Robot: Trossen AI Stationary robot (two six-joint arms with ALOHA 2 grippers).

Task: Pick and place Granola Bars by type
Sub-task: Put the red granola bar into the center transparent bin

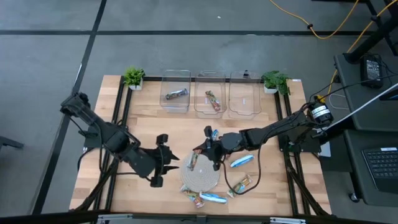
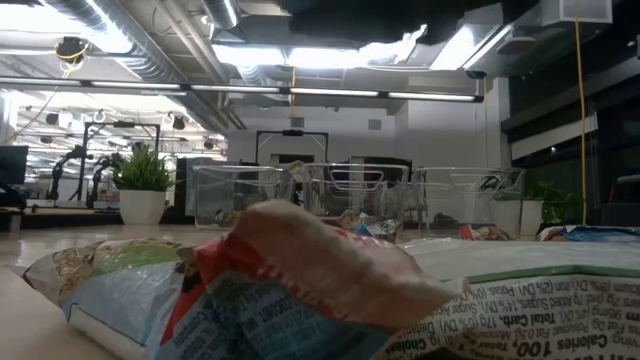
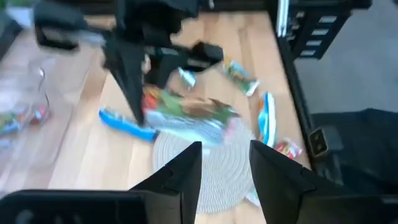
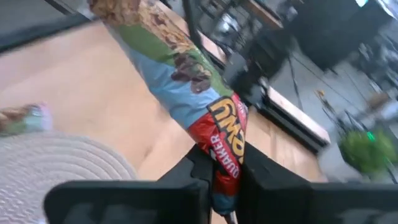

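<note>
Gripping one red, green and blue granola bar (image 4: 186,93) by its red end, the right gripper (image 1: 204,152) held it above the round woven mat (image 1: 200,176). The left gripper (image 1: 166,165) stood beside the mat, fingers (image 3: 180,177) parted and empty. Other bars (image 1: 241,162) lay on the tabletop (image 1: 143,121) around the mat.

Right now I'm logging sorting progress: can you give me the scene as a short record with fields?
right gripper: shut on a red, blue and green granola bar, above the woven mat
left gripper: open, empty, beside the mat
bins: three clear; left and middle each hold a bar, right looks empty
loose bars: several around the mat
</note>
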